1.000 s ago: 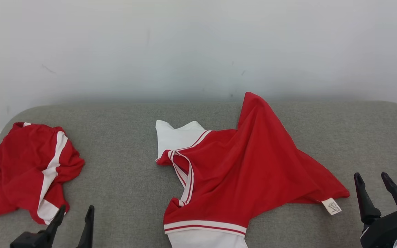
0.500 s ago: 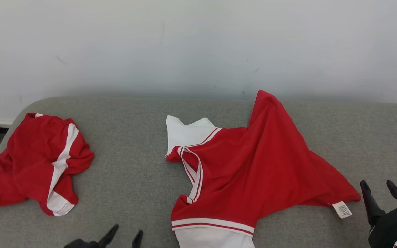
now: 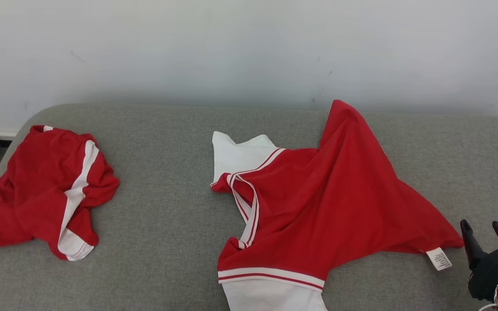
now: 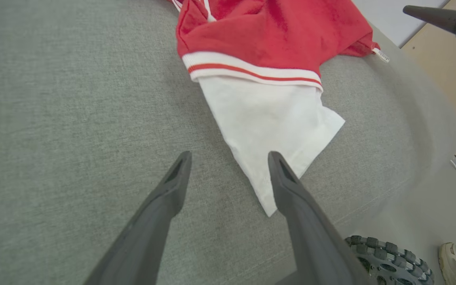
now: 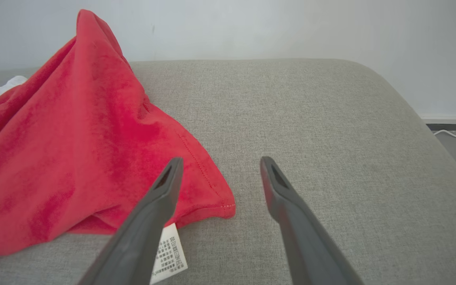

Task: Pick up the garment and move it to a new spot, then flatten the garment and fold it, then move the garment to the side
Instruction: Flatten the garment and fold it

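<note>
A pale white wall [image 3: 231, 43] rises behind a wide grey woven-fabric padded surface [image 3: 167, 216] with rounded corners. Near the middle of that surface lies the crumpled red garment with white sleeves and striped trim [image 3: 327, 203]. It is spread unevenly, with 1 red corner peaked up toward the wall and 1 white sleeve reaching the near edge. Well apart from it, at the surface's left end, sits a bunched second red garment with a white side stripe [image 3: 41, 190]. The right gripper [image 3: 481, 224] hovers just beside the central garment's right corner, its 2 dark fingers spread wide and holding nothing. The left gripper [image 4: 230, 155] points at the tip of the white sleeve, likewise spread wide and empty. A small white printed care label [image 3: 439, 259] lies on the surface at that right corner's hem.
</note>
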